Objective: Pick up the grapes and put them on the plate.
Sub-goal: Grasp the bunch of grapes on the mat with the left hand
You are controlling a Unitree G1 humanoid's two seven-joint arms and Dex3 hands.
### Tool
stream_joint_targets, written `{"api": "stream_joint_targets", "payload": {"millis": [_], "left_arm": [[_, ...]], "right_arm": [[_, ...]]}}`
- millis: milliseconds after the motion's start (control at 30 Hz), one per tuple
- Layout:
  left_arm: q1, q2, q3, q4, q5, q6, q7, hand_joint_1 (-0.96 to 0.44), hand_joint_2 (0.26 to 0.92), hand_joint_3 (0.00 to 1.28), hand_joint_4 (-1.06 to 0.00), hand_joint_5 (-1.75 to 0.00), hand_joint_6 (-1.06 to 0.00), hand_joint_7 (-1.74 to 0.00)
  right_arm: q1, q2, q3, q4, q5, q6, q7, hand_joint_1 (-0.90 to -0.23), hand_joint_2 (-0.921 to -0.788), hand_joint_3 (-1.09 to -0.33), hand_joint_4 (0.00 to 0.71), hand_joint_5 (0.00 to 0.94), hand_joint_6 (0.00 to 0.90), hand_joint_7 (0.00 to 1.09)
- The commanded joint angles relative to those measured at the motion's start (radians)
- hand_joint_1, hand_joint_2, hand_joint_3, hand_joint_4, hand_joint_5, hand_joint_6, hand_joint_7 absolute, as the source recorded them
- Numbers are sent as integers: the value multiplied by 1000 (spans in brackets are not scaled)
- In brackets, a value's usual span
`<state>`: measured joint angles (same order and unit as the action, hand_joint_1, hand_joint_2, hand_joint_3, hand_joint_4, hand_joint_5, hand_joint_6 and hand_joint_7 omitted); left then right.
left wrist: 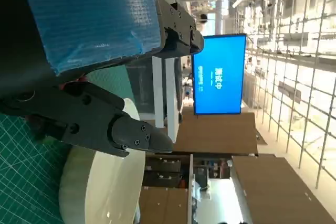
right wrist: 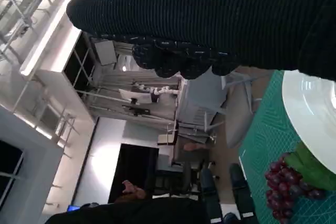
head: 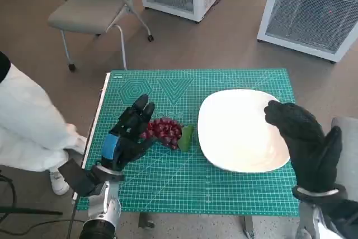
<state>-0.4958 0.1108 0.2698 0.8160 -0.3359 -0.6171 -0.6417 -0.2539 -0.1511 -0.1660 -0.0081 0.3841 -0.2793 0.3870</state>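
A bunch of dark red grapes (head: 165, 131) with a green leaf (head: 186, 137) lies on the green cutting mat (head: 168, 177), just left of the white plate (head: 240, 130). My left hand (head: 127, 132) hovers just left of and above the bunch, not touching it, holding nothing. My right hand (head: 305, 138) hovers over the plate's right rim, fingers loosely spread and empty. The right wrist view shows the grapes (right wrist: 286, 190), the leaf (right wrist: 310, 166) and the plate's rim (right wrist: 310, 108). The left wrist view shows the plate's edge (left wrist: 105, 182); the grapes are hidden there.
A grey chair (head: 92, 9) stands on the floor beyond the table's far left corner. White cabinets (head: 313, 9) stand at the back. A person in white (head: 28, 124) sits close to the table's left edge.
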Motion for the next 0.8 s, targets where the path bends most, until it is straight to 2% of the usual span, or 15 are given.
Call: {"api": "stream_joint_targets", "payload": {"millis": [33, 400, 800], "left_arm": [[8, 4, -7, -2, -1, -12, -12, -411, 921, 70, -232, 0, -368, 0], [4, 10, -13, 3, 11, -30, -12, -411, 921, 80, -215, 0, -356, 0], [1, 14, -18, -3, 8, -27, -11, -416, 921, 85, -207, 0, -346, 0]], "right_arm": [[1, -1, 2, 22, -10, 17, -5, -339, -921, -629, 371, 886, 170, 1069], [-5, -3, 2, 22, -8, 36, -8, -339, -921, -629, 374, 875, 181, 1054], [-10, -4, -2, 27, -9, 27, -3, -339, -921, -628, 378, 870, 189, 1048]]}}
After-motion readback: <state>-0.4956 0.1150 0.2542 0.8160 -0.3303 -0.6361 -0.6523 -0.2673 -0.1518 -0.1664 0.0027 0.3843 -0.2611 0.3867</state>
